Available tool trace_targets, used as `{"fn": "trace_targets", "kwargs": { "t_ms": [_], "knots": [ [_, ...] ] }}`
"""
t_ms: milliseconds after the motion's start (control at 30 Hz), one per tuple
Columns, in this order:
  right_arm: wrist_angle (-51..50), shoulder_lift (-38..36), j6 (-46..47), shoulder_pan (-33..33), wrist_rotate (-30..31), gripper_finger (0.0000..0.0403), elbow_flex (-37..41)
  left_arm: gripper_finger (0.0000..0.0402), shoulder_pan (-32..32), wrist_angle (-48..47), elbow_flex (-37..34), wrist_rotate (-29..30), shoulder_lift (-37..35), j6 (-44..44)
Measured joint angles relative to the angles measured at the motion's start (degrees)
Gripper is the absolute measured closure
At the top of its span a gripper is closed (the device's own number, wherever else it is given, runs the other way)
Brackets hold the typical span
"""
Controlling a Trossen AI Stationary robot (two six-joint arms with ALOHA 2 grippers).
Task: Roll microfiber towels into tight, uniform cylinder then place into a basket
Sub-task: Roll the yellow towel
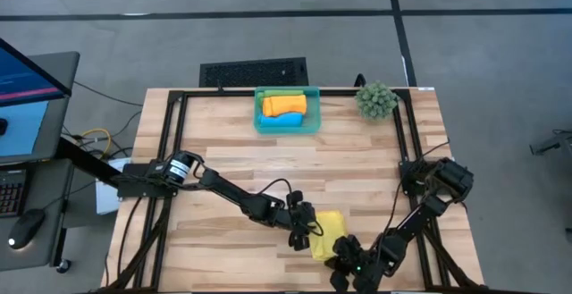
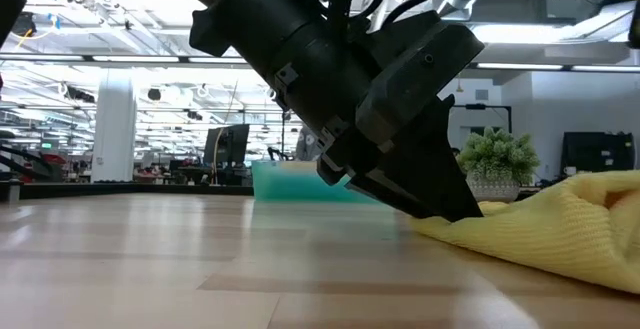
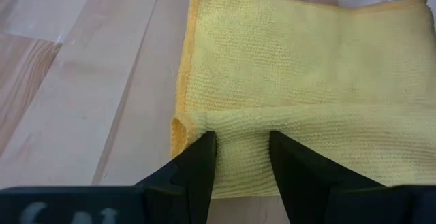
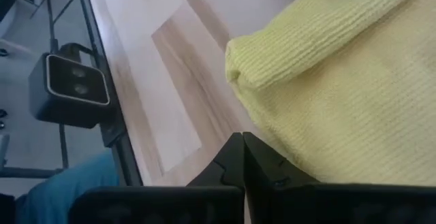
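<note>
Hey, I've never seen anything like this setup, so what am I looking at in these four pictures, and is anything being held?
These are two dark robot arms at a wooden table. One picture looks straight down on it, one looks level across the tabletop, and the other two come from cameras on each arm's wrist. Near the front edge lies a yellow towel. The left tool has its fingers parted around a fold of that towel, not yet pinching it. The right tool is shut at the towel's edge; whether it grips cloth is unclear. At the far side, a teal basket already holds orange, blue and green rolled towels. Beside it stands a spiky green plant ball.
</note>
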State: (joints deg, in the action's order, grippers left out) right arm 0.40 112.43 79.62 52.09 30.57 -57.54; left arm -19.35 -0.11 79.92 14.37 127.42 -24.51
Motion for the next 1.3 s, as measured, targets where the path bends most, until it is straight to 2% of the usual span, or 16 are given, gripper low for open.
{"fn": "trace_targets", "kwargs": {
  "t_ms": [233, 467, 533, 733, 867, 1300],
  "knots": [
    [-1.81, -2.61, 0.03, 1.75, 2.97, 0.0383, -0.12, 0.0265, 0.0, 0.01, -0.02, 0.0, 0.0, 0.0],
    [-15.68, -9.47, 2.72, 2.26, 16.41, 0.0389, -0.13, 0.0265, 0.0, 0.18, -0.07, 0.0, 0.0, 0.02],
    [-16.2, -9.42, 2.18, 0.68, 17.57, 0.039, -0.13, 0.0265, 0.0, 0.2, -0.07, 0.02, 0.0, 0.02],
    [-10.16, -5.38, -6.72, -5.51, 9.2, 0.0387, -0.09, 0.0265, 0.0, 0.2, -0.09, 0.0, 0.0, 0.02],
    [-10.01, -4.74, -7.39, -7.33, 4.04, 0.039, -0.2, 0.0265, 0.0, 0.2, -0.09, -0.12, 0.0, 0.39],
    [-13.6, -1.69, -0.07, -7.7, 0.54, 0.0391, -0.25, 0.0265, 0.0, 0.05, -0.11, -0.56, -0.28, 2.17]
  ]
}}
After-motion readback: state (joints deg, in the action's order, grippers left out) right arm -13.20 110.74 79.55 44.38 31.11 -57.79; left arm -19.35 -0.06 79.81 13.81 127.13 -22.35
